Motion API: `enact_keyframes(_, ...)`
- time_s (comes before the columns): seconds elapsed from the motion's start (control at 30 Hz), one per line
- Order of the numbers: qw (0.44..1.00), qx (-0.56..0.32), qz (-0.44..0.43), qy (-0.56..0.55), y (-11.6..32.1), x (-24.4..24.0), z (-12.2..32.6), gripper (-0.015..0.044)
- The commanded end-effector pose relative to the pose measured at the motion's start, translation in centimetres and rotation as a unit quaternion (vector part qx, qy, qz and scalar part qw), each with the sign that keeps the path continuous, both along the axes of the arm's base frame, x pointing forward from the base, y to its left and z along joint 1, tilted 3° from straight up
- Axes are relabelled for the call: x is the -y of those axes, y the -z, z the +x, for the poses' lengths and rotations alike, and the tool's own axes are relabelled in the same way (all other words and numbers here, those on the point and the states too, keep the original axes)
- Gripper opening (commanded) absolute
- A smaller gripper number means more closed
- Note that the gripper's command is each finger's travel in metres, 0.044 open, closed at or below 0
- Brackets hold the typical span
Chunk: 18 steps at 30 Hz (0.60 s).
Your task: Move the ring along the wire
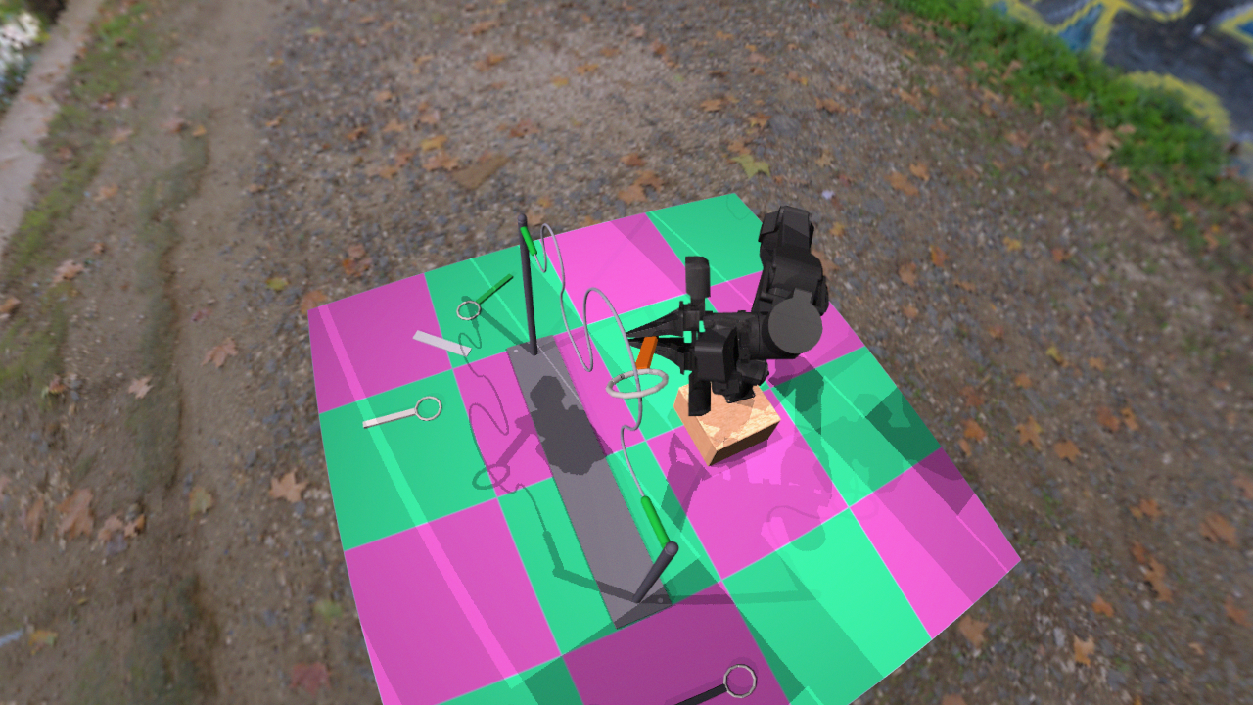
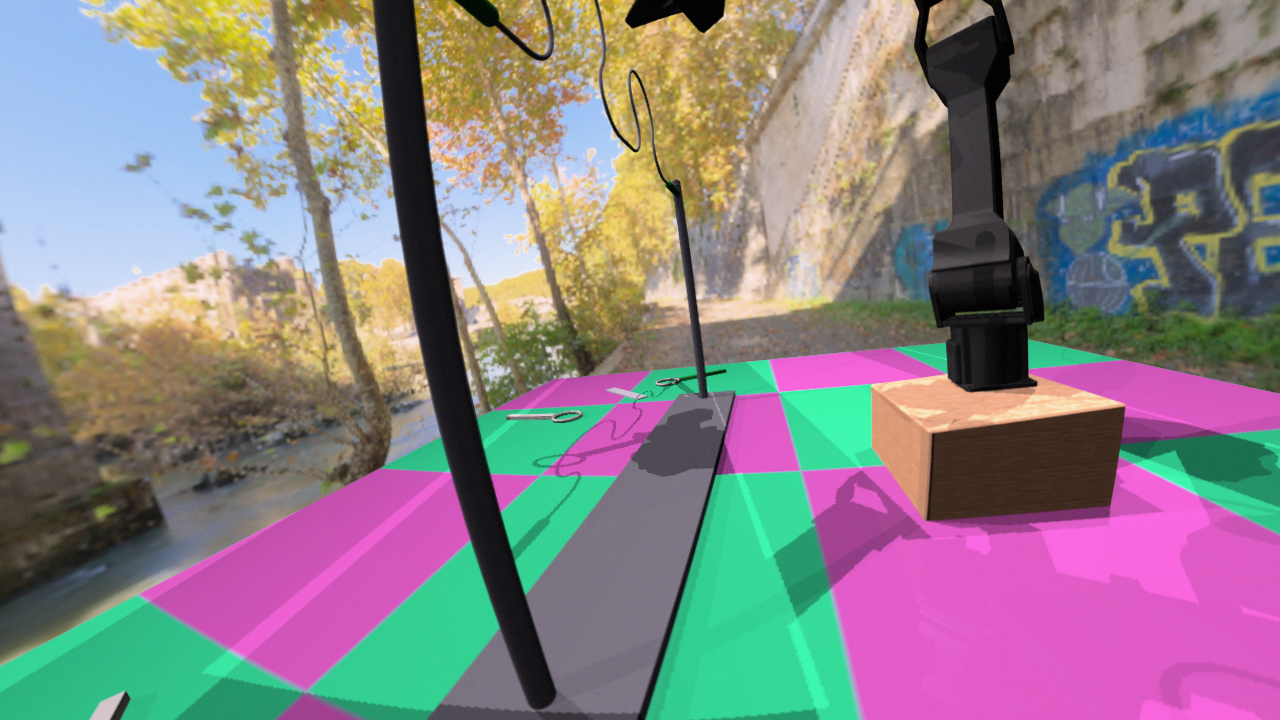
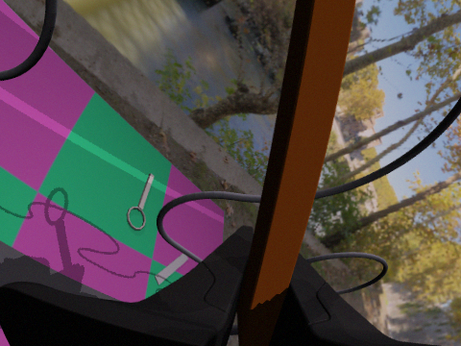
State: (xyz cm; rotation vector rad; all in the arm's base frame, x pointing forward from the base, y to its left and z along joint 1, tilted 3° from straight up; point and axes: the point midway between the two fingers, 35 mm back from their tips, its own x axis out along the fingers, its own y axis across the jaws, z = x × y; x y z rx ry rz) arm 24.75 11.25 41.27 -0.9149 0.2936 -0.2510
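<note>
Clock faces as in the top view, centred on the ring | block (image 1: 734,428) (image 2: 1020,465) at 4 o'clock | one post (image 1: 528,298) (image 2: 689,286) at 10, other post (image 1: 655,571) (image 2: 429,295) at 6 | wire (image 1: 585,324) (image 2: 600,80) (image 3: 192,194) appears to run through the ring (image 1: 624,393), between both posts | my fingers (image 1: 659,331) grip the orange handle (image 1: 646,352) (image 3: 304,159)

Two posts (image 1: 527,289) (image 2: 420,250), two green wire parts (image 1: 653,521), one wooden block (image 1: 735,429) (image 2: 1020,465), one orange handle (image 1: 645,352) (image 3: 307,154).
</note>
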Motion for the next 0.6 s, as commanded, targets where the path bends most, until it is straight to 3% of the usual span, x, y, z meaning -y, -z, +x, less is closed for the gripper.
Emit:
enact_keyframes(0.0,1.000,0.004,-0.026,0.003,-0.10,0.33,-0.11,-0.0150)
enact_keyframes(0.57,0.992,0.016,-0.127,0.009,-0.76,0.71,-0.09,-0.0150)
